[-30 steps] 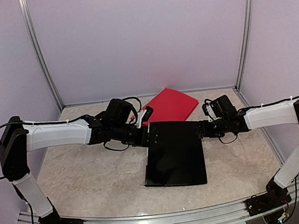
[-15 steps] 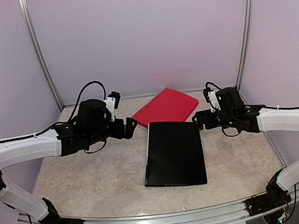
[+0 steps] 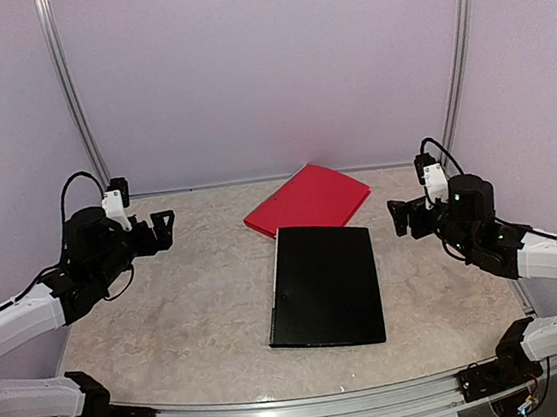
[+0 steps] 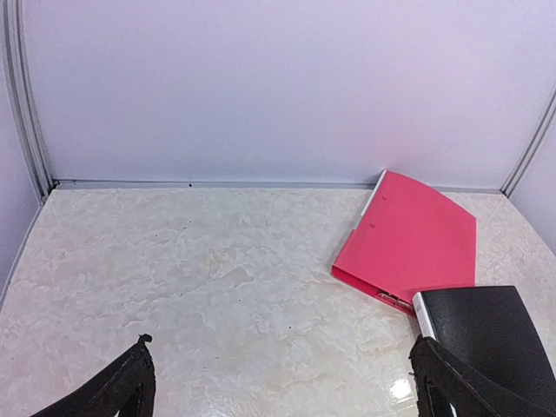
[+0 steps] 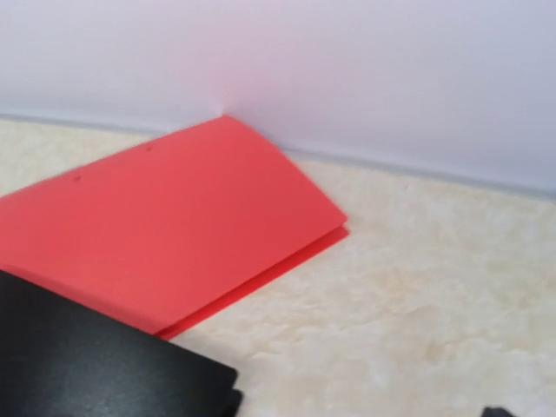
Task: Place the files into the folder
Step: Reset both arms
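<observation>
No loose white sheets show in any view; the files are hidden or out of view. A closed black folder [image 3: 326,286] lies flat at the table's middle. Its corner also shows in the left wrist view [image 4: 486,334] and in the right wrist view [image 5: 95,360]. A closed red folder [image 3: 308,199] lies behind it, partly under its far edge. My left gripper [image 3: 164,230] is open and empty, held above the table's left side, well left of both folders. My right gripper [image 3: 399,217] is open and empty, just right of the black folder's far right corner.
The marbled beige table [image 3: 170,311] is enclosed by pale lilac walls with metal posts [image 3: 73,101] at the back corners. A metal rail [image 3: 301,407] runs along the near edge. In the left wrist view, the open fingertips [image 4: 130,387] frame bare tabletop.
Both arms have pulled back from the black folder's far edge, the left arm far to the left, the right arm to the right. Both folders lie as before.
</observation>
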Robot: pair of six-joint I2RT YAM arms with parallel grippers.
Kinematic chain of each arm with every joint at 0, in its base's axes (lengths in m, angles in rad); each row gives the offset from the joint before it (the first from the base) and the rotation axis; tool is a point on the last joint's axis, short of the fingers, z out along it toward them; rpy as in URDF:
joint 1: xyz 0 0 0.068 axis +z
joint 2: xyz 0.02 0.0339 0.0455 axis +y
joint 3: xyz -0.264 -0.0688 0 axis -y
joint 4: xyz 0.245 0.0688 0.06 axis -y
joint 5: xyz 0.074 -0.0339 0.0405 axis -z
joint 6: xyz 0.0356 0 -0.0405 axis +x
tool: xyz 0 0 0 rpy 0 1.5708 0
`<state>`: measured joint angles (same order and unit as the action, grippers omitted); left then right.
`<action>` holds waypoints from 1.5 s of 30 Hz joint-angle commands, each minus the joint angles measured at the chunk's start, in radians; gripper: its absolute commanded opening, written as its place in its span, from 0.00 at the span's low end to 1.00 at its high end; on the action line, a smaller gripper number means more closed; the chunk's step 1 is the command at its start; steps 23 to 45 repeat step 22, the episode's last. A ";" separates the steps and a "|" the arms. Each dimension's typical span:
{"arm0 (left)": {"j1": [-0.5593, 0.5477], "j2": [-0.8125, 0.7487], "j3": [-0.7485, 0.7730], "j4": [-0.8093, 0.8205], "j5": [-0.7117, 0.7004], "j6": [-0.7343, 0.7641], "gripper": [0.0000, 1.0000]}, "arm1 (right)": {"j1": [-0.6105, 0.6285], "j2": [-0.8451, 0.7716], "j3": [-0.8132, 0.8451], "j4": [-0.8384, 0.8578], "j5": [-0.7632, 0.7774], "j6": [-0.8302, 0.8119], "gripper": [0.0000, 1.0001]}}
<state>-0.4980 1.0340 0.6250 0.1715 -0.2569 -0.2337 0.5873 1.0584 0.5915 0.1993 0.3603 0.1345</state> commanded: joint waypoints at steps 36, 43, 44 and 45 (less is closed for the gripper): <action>0.012 0.014 -0.068 0.125 0.059 0.106 0.99 | 0.007 -0.094 -0.071 0.089 0.017 -0.083 0.99; 0.012 0.014 -0.068 0.125 0.059 0.106 0.99 | 0.007 -0.094 -0.071 0.089 0.017 -0.083 0.99; 0.012 0.014 -0.068 0.125 0.059 0.106 0.99 | 0.007 -0.094 -0.071 0.089 0.017 -0.083 0.99; 0.012 0.014 -0.068 0.125 0.059 0.106 0.99 | 0.007 -0.094 -0.071 0.089 0.017 -0.083 0.99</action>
